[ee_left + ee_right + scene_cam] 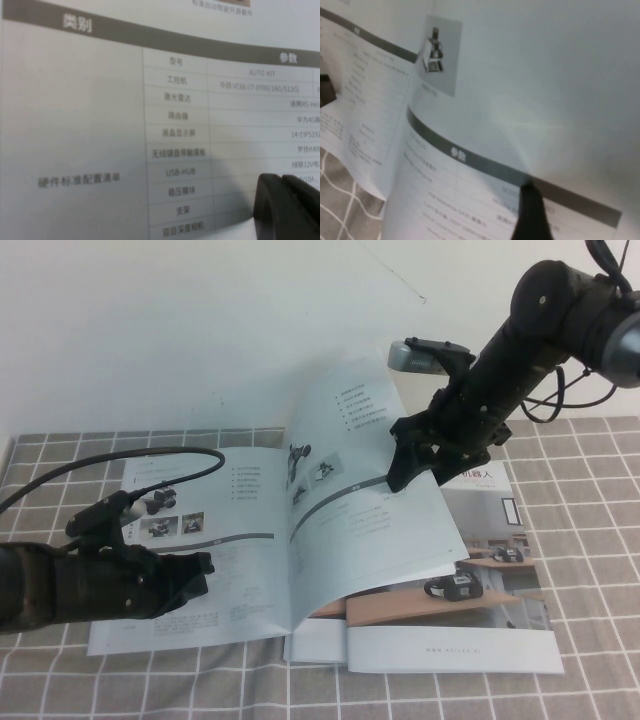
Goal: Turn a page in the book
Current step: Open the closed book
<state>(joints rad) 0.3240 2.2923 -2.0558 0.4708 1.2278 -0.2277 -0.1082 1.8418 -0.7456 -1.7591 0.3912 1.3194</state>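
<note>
1. Thin, large, glossy white-paged booklet [200,570] lying open on a grey-and-white checked tablecloth [590,570], flat left leaf showing small robot photos, a grey band and a table.
2. Thin glossy white leaf [370,510] lifted off the booklet's right half, curling up from the spine, outer edge raised and bowed toward the left leaf.
3. On the leaf's visible face: a wheeled-robot picture near the spine, a short list of grey text above, a grey band across the middle.
4. Black right gripper [425,455] at the lifted leaf's outer edge, above the booklet's right half, fingers spread wide, one dark fingertip [532,215] touching the leaf on the grey band; cannot tell whether any paper sits between the fingers.
5. Black left gripper [195,575] low over the booklet's flat left leaf, near its lower part; one dark fingertip [287,207] close above the printed table; fingers closed.
6. Second booklet with a desk photo and Chinese title [490,570] lying under the open booklet's right side, jutting out beyond the lifted leaf.
7. Black cable [120,460] arching over the booklet's left leaf toward the left arm.
</note>
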